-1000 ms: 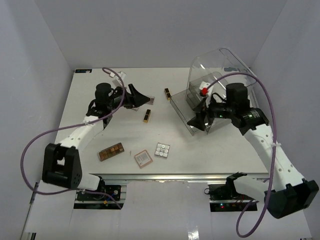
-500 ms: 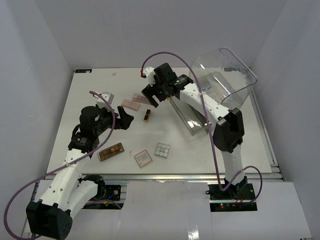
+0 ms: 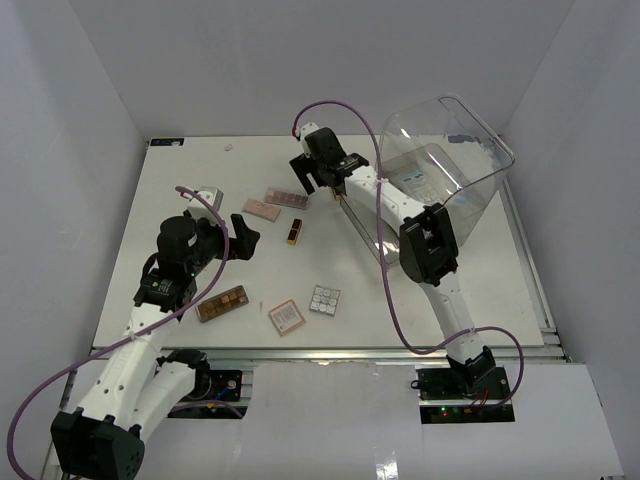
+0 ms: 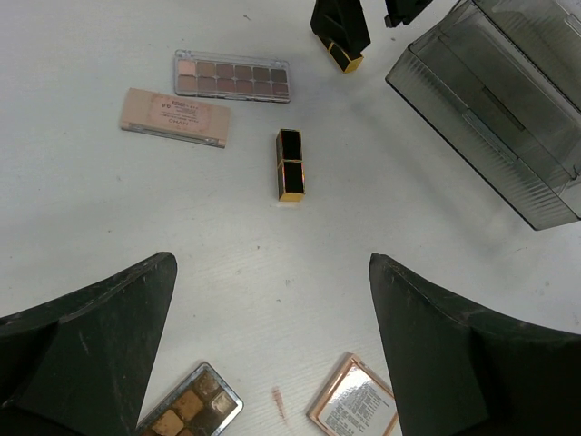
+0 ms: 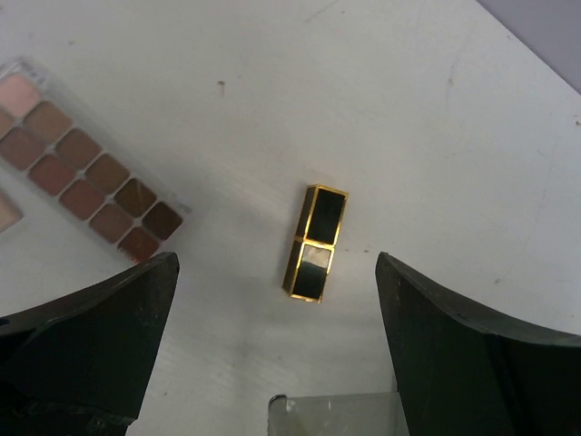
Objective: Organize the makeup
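Currently the left end effector (image 4: 270, 263) and right end effector (image 5: 276, 259) gape empty; the clear box (image 3: 470, 150) holds a white-blue packet (image 3: 413, 182).

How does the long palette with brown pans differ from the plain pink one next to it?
The pan palette shows two rows of brown and pink pans; the pink palette shows a plain face with small print and no pans. The pan palette mixes dark and light tones; the pink palette is one pale colour. Both are long, flat rectangles lying on the table, close together.
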`<state>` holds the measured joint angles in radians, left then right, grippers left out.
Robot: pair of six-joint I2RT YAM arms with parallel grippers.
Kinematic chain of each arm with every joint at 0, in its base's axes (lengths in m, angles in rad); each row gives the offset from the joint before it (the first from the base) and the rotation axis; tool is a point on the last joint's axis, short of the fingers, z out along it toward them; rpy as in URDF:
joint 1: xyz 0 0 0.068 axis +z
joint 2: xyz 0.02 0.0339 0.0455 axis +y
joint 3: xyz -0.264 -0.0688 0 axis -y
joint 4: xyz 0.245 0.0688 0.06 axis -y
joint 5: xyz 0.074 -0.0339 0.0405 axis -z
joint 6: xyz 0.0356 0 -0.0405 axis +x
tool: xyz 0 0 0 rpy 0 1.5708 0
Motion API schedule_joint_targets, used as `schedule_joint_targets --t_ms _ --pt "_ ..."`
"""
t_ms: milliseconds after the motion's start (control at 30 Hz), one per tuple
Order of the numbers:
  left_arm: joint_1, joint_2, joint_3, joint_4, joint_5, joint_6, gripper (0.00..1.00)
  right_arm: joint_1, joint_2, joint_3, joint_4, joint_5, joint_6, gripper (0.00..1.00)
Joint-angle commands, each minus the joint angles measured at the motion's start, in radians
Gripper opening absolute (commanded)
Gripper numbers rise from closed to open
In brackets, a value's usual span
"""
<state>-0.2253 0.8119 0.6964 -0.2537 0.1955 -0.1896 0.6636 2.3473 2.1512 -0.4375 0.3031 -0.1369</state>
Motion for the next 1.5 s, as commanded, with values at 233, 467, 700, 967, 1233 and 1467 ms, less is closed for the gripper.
schedule_joint_targets --t_ms 233,467,700,967,1233,1467 --pt "0.003 -0.028 -0.005 -0.003 -0.022 0.013 0.98 -0.076 0.111 0.065 0.117 -0.034 0.013 0.85" --pt "0.003 -0.028 -0.005 -0.004 -0.022 0.013 0.98 -0.082 0.15 0.075 0.123 -0.032 0.011 0.83" --pt "0.003 -0.028 -0.005 -0.004 -0.018 0.015 0.98 -0.107 0.183 0.069 0.11 -0.098 0.033 0.68" --pt "0.004 -0.017 -0.003 -0.003 -0.006 0.014 0.98 -0.114 0.191 0.069 0.097 -0.199 0.036 0.49" --pt "0.006 0.0 -0.005 0.001 0.019 0.014 0.98 -0.106 0.135 0.056 0.167 -0.332 -0.01 0.36" --pt "0.004 0.019 -0.006 0.004 0.016 0.013 0.98 -0.094 0.082 0.081 0.218 -0.525 -0.02 0.28"
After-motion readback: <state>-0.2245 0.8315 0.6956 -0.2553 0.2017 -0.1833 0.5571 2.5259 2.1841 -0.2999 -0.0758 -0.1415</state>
